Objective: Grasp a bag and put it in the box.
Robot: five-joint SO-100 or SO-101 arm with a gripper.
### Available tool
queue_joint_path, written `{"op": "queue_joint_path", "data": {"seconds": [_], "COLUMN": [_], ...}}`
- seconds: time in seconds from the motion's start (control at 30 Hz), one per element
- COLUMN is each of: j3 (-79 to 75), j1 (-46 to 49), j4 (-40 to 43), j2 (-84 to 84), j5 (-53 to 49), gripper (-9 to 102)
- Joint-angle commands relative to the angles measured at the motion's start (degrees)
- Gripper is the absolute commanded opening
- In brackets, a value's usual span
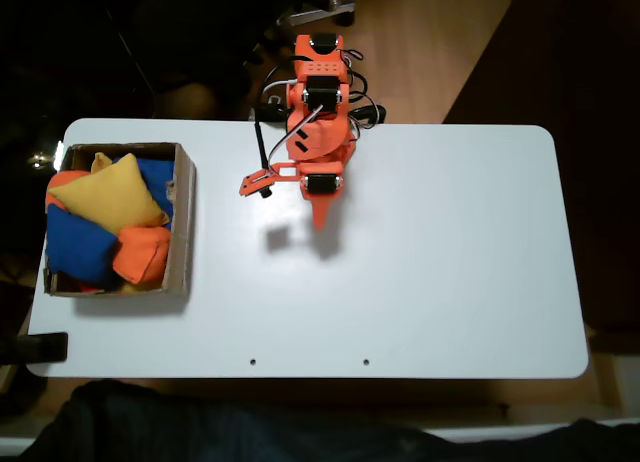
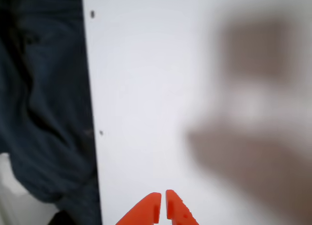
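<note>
Since the blue bag (image 1: pixel 78 244) already lies in the box (image 1: pixel 184 217) at the bench's (image 1: pixel 450 282) left edge, packed in with a yellow bag (image 1: pixel 115 192) and an orange bag (image 1: pixel 140 254), the task looks done, nothing left on the open bench surface. Right of that, near the middle of the far edge, the orange arm (image 1: pixel 318 112) sits folded. Claw (image 2: pixel 163 209) in wrist view: tips nearly together, thin gap, empty, hovering over bare bench, touching nothing.
</note>
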Motion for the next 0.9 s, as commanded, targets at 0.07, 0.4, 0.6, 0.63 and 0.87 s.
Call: {"op": "queue_joint_path", "data": {"seconds": [0.07, 0.4, 0.6, 0.63, 0.87], "j3": [0.26, 1.32, 3.96, 3.96, 3.96], "j1": [-0.35, 0.0, 0.0, 0.0, 0.0], "j4": [2.81, 4.04, 3.34, 3.34, 3.34], "j2": [0.53, 0.53, 0.53, 0.53, 0.53], "j5": [1.85, 4.48, 5.98, 5.98, 5.98], "gripper": [0, 1, 4, 4, 0]}}
